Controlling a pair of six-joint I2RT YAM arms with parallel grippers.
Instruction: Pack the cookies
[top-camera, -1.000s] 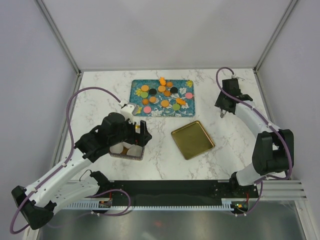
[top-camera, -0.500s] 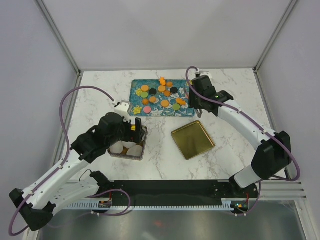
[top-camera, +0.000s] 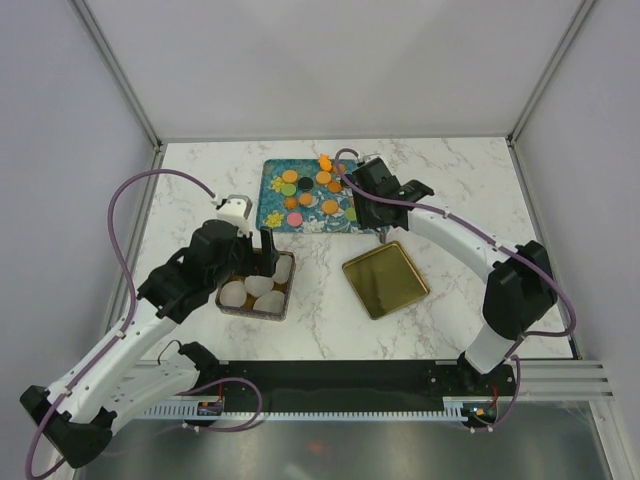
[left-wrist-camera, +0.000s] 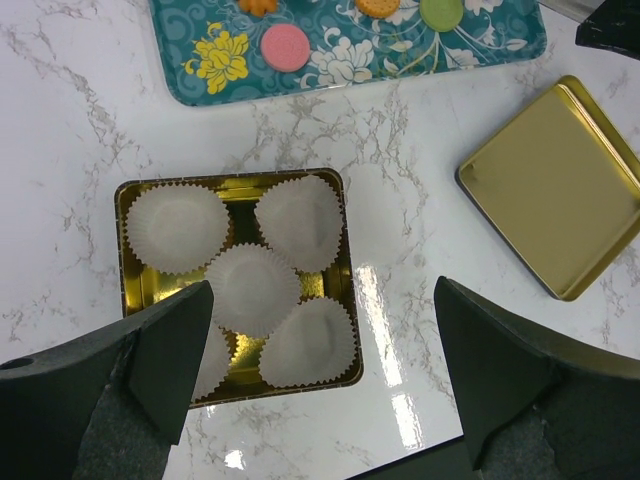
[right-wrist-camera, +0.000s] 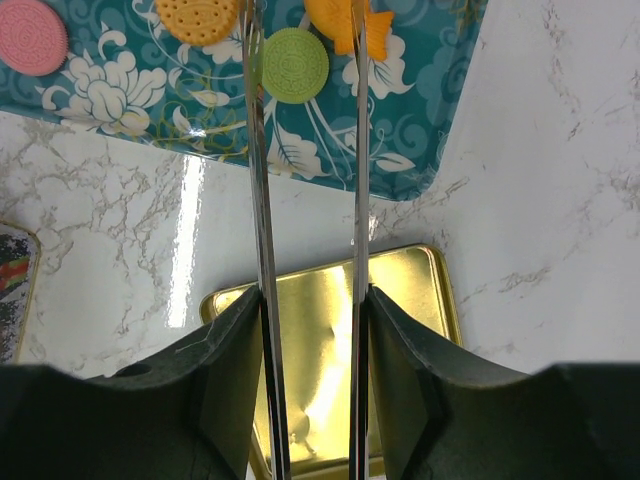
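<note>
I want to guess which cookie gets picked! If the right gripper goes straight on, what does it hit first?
Probably the green cookie on the tray: it lies straight ahead, between the open jaws of the right gripper. How far above it the tips hang is hard to tell.

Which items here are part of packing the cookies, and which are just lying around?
Job: small round coloured cookies; gold square tin; white pleated paper cups inside it.
Lying about: teal floral rectangular tray under the cookies; flat gold square lid beside the tin.
</note>
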